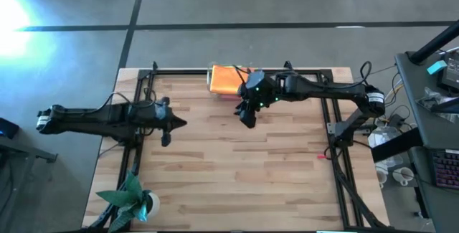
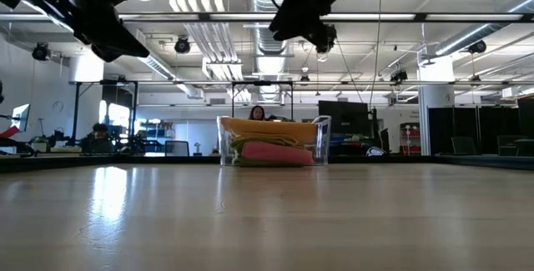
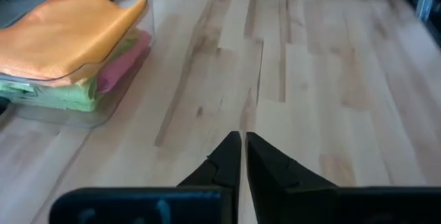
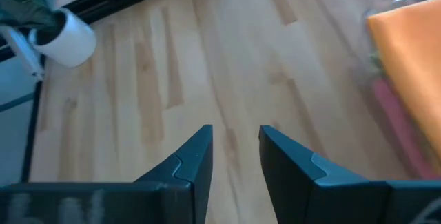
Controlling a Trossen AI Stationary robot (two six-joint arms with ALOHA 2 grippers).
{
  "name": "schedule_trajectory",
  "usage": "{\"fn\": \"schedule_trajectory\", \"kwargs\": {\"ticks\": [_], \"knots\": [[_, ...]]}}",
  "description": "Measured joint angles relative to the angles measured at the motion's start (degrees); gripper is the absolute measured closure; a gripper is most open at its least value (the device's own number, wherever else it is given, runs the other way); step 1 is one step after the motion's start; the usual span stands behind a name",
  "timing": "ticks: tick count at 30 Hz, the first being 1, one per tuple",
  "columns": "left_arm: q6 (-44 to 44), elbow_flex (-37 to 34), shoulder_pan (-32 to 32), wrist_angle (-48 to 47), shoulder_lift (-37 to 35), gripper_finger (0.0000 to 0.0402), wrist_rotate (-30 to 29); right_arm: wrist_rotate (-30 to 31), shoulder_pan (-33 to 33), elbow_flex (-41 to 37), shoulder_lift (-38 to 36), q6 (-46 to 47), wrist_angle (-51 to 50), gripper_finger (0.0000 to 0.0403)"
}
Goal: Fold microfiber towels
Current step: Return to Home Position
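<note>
Folded microfiber towels lie stacked in a clear plastic tray (image 1: pixel 212 82) at the table's far edge: an orange one (image 1: pixel 228 79) on top, with pink (image 3: pixel 122 62) and green (image 3: pixel 65 94) ones beneath it. In the low view the stack (image 2: pixel 271 148) sits inside the tray's walls. My right gripper (image 1: pixel 247 118) hangs above the table just near-right of the tray, open and with nothing between its fingers (image 4: pixel 236 141). My left gripper (image 1: pixel 183 123) is over the table's left part, shut and holding nothing (image 3: pixel 242 145).
A small potted plant in a white pot (image 1: pixel 136 203) stands at the near left corner. A black frame (image 1: pixel 336 129) runs along the table's left, far and right edges. A little red object (image 1: pixel 320 156) lies by the right rail. Bare wood (image 1: pixel 244 176) fills the middle.
</note>
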Motion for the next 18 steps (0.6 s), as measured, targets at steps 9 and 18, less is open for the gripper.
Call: {"fn": "schedule_trajectory", "kwargs": {"ticks": [9, 18], "knots": [[-4.0, -9.8, 0.0, 12.3, -8.6, 0.0393, -0.3, 2.4, 5.4, 0.0, 0.0, 0.4, 0.0, 0.0292], [-8.6, -17.6, 0.0, 15.5, -17.5, 0.0393, -1.0, 2.4, 5.5, 0.0, -4.8, -3.1, -5.1, 0.0296]]}}
